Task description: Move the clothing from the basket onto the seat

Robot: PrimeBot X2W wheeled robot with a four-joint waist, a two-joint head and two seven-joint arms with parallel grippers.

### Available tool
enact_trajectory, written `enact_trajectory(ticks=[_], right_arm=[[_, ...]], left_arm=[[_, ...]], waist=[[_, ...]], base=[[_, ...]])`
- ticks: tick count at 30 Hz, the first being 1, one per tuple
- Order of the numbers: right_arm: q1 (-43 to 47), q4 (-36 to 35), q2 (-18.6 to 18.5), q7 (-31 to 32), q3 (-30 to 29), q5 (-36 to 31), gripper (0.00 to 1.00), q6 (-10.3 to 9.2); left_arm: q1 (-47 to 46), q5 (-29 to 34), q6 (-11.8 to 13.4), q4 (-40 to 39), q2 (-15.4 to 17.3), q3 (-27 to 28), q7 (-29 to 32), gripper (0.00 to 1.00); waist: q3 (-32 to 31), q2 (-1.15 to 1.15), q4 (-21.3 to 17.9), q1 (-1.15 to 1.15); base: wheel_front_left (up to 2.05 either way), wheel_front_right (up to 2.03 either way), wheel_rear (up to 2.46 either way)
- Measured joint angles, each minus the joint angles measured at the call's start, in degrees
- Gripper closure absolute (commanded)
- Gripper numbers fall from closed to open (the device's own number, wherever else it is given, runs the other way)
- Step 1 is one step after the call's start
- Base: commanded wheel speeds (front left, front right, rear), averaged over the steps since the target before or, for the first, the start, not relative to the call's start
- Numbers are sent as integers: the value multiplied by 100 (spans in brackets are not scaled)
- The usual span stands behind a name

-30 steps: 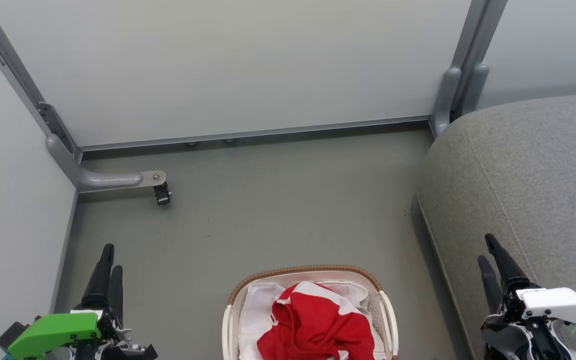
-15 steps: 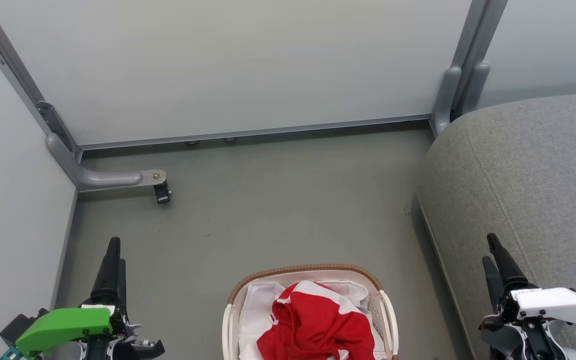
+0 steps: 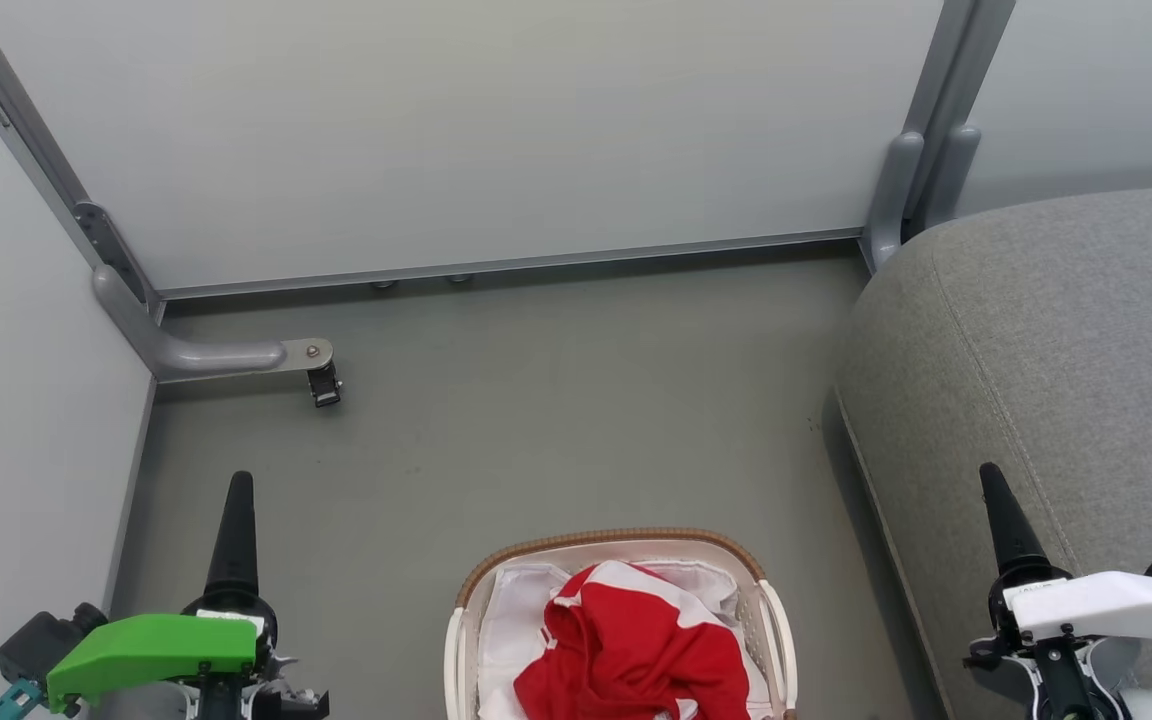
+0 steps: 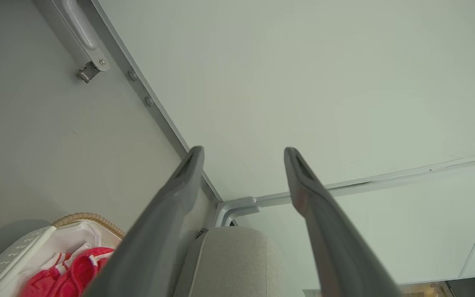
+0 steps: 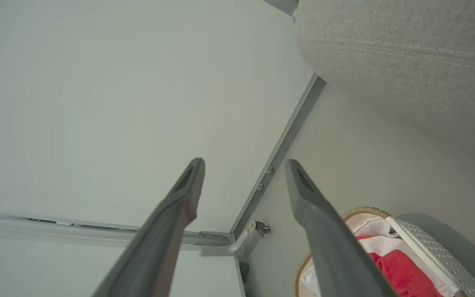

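Nothing picked yet: my left tool (image 4: pixel 243 152) and right tool (image 5: pixel 243 163) wide, empty; next I reach the clothing (image 3: pixel 636 650) in the basket (image 3: pixel 616 538).

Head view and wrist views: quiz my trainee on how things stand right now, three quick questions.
1. True or false: the clothing lies in the basket, with none of it on the seat.
2. Multiple choice: in the head view, the seat stands on which side of the basket? A) the robot's left B) the robot's right C) under the basket
3. Fill in: in the left wrist view, the left gripper has its two fingers ____, with nothing between them.

Key: 1 true; 2 B; 3 apart.
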Motion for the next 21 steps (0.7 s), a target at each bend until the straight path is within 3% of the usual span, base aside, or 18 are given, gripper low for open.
enact_trajectory(ticks=[21], right_arm=[[116, -51, -19, -402, -37, -2162, 0, 0]], left_arm=[[158, 2625, 389, -398, 11, -584, -411, 0]], waist=[[-6, 0, 19, 0]], base=[[0, 0, 0]])
